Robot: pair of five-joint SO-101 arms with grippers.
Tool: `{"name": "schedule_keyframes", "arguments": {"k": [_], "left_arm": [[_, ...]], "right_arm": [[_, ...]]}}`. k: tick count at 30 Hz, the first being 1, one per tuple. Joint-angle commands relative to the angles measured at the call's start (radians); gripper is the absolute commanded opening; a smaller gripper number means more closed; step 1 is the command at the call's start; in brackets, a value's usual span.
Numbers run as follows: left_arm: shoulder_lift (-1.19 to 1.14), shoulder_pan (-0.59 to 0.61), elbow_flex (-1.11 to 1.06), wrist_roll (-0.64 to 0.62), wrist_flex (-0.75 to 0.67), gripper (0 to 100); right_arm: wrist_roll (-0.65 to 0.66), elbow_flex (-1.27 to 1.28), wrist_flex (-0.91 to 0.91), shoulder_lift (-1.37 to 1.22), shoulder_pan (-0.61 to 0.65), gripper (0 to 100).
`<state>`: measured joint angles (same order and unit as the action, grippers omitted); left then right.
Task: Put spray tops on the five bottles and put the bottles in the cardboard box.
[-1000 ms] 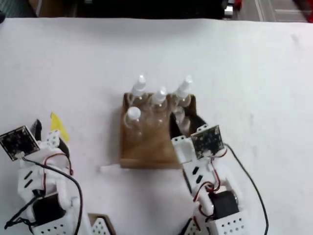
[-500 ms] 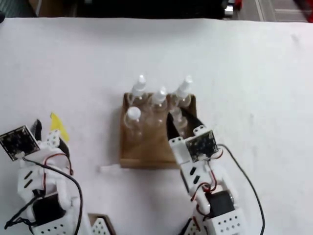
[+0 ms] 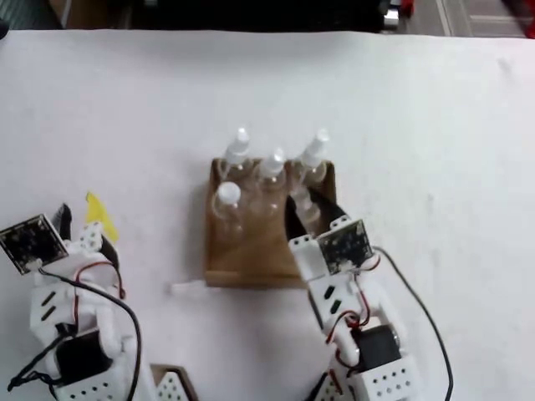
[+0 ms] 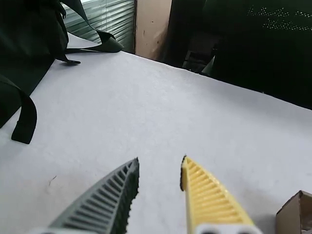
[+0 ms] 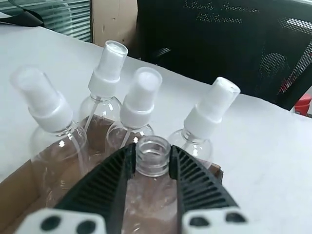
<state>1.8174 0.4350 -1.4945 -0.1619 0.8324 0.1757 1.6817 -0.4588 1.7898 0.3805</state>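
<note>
Inside the cardboard box [image 3: 247, 251], close to its right wall, the uncapped bottle [image 5: 152, 157] stood upright, its open neck pinched between the two black fingers of the right claw [image 5: 152, 152]; whether its base rested on the box floor could not be told; just beyond it a row of three capped bottles [image 3: 272, 167] stood along the far wall of the box, each with a white spray top and a clear body; a fourth capped bottle [image 3: 227, 199] stood nearer, against the left wall, apart from the claw; the near half of the box floor lay bare; the right arm reached in over the box's near right corner, its wrist board above the rim; the box sat at the middle of the white worktop [image 3: 418, 125]; well off to the left, the left claw [image 4: 159, 171] hung over bare worktop with its grey and yellow fingers spread and nothing between them; a corner of cardboard [image 4: 295, 214] showed beside the yellow finger; a black bag [image 4: 29, 44] with loose straps lay at the worktop's left edge.
</note>
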Motion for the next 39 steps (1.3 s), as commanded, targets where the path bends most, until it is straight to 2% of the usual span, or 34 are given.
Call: {"name": "schedule_keyframes", "arguments": {"k": [1, 25, 31, 39], "left_arm": [[0.012, -0.005, 0.011, 0.009, -0.028, 14], [0.012, -0.005, 0.009, 0.009, -0.028, 14], [0.012, -0.005, 0.009, 0.009, -0.028, 14], [0.012, -0.005, 0.009, 0.009, -0.028, 14]], "right_arm": [[-0.041, 0.009, -0.016, 0.005, 0.004, 1.6], [-0.041, 0.009, -0.031, 0.005, 0.004, 1.9], [-0.041, 0.009, -0.047, 0.008, 0.004, 11.7], [-0.028, 0.009, -0.047, 0.01, 0.004, 11.5]]}}
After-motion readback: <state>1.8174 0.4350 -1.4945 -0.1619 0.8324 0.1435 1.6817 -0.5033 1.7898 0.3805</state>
